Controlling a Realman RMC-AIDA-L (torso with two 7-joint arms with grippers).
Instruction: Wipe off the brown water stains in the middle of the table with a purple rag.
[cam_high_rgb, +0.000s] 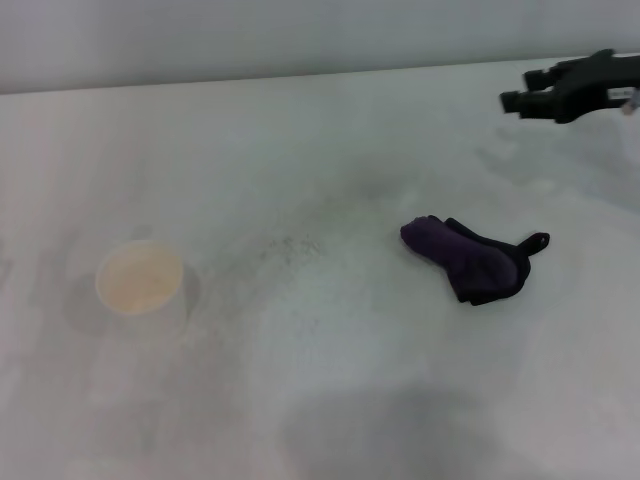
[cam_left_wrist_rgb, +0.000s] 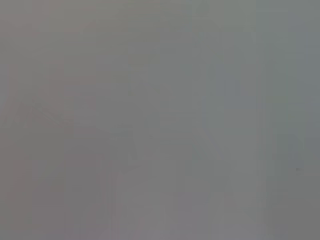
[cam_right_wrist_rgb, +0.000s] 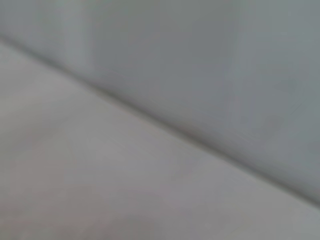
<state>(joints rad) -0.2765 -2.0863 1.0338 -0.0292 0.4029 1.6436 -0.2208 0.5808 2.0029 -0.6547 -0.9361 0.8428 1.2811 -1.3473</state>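
Observation:
The purple rag (cam_high_rgb: 468, 258) lies crumpled on the white table (cam_high_rgb: 330, 380), right of the middle, its black tab pointing right. My right gripper (cam_high_rgb: 522, 88) hovers above the table's far right corner, well beyond the rag, and is open with nothing between its fingers. The brown water stains do not show in any view; only faint dark speckles (cam_high_rgb: 290, 246) mark the middle of the table. The left gripper is out of view. The left wrist view holds only a plain grey surface. The right wrist view holds only bare table (cam_right_wrist_rgb: 100, 185) and the wall behind it.
A white paper cup (cam_high_rgb: 141, 285) with pale tan liquid stands at the left of the table. The table's far edge meets a grey wall (cam_high_rgb: 300, 35). A soft grey shadow (cam_high_rgb: 400, 430) lies on the near part of the table.

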